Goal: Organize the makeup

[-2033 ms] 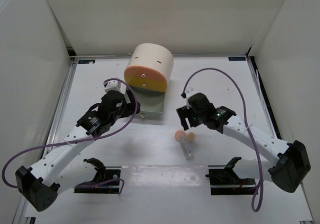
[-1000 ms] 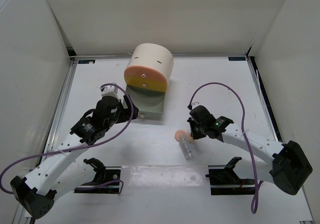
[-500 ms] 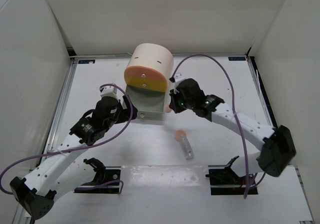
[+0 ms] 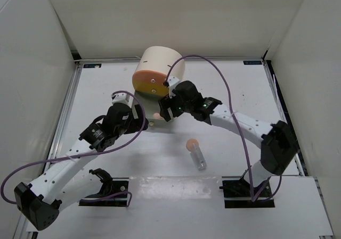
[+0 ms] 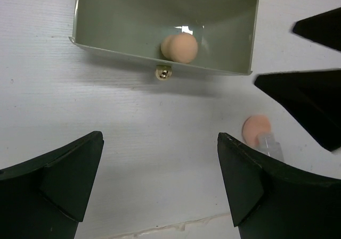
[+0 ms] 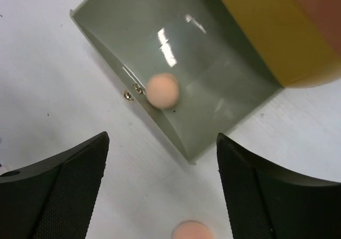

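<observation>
Table (image 4: 96, 84): sponge (image 6: 162, 90) now in drawer (image 6: 224, 84), R gripper (image 6: 161, 139) open.

Bright, even light; glare on drawer (image 6: 213, 84); sponge (image 6: 162, 90) perhaps blurred.

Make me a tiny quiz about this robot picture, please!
1. True or false: a sponge lies inside the open drawer.
2. What lies beside the other sponge on the table? A) a spoon B) a clear tube C) a cup
3. Fill in: the right hand is ____ (open or shut).
Key: 1 true; 2 B; 3 open.
</observation>
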Robot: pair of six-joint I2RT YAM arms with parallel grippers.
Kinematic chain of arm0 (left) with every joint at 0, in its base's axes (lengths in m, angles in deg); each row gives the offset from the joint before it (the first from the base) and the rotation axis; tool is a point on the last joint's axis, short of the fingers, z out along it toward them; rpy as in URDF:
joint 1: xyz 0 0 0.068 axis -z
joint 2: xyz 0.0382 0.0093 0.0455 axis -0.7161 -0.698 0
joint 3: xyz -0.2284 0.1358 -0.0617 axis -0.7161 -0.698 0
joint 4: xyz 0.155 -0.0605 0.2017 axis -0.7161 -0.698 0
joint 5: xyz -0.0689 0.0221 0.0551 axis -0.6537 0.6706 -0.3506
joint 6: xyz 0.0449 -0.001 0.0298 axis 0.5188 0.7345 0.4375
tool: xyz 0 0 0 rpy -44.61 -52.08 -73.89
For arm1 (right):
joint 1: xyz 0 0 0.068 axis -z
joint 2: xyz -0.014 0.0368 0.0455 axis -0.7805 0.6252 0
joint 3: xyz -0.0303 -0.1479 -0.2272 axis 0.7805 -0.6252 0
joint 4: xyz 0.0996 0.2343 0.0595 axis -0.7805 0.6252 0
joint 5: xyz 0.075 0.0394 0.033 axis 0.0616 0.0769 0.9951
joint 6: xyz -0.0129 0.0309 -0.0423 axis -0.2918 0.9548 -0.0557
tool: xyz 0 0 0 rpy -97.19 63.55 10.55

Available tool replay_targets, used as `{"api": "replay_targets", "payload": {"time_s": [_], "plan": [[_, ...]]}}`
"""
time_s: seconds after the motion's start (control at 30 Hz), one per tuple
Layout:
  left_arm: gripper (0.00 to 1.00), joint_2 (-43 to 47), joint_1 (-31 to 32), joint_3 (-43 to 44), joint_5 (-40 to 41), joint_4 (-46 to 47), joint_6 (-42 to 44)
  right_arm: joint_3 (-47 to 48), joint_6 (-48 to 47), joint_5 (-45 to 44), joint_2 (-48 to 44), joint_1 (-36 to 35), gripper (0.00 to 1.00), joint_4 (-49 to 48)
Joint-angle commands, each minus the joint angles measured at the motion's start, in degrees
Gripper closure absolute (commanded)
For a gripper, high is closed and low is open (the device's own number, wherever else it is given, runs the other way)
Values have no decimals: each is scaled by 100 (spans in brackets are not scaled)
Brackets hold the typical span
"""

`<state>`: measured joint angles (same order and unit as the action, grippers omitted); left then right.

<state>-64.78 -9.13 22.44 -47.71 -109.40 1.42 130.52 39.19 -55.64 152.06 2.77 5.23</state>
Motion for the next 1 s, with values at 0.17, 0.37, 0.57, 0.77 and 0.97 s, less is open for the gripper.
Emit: {"api": "replay_targets", "payload": {"time_s": [0.17, 0.37, 0.57, 0.77, 0.97], "plan": [[2, -182, 14, 97, -55, 75, 179, -1227, -140, -256, -1951, -33, 1, 1030], [2, -288, 14, 88, -64, 172, 258, -2405, 789, -660, -2849, -297, 2, 2262], [2, -568, 23, 61, -178, 339, 302, -3373, 1459, -238, -2956, -455, 4, 1631], [2, -745, 31, 88, -327, 374, 267, -3646, 1881, -485, -2341, -613, 24, 1262], [2, -639, 23, -17, -389, 410, 249, -3621, 1988, -555, -2305, -771, 82, 1103]]}}
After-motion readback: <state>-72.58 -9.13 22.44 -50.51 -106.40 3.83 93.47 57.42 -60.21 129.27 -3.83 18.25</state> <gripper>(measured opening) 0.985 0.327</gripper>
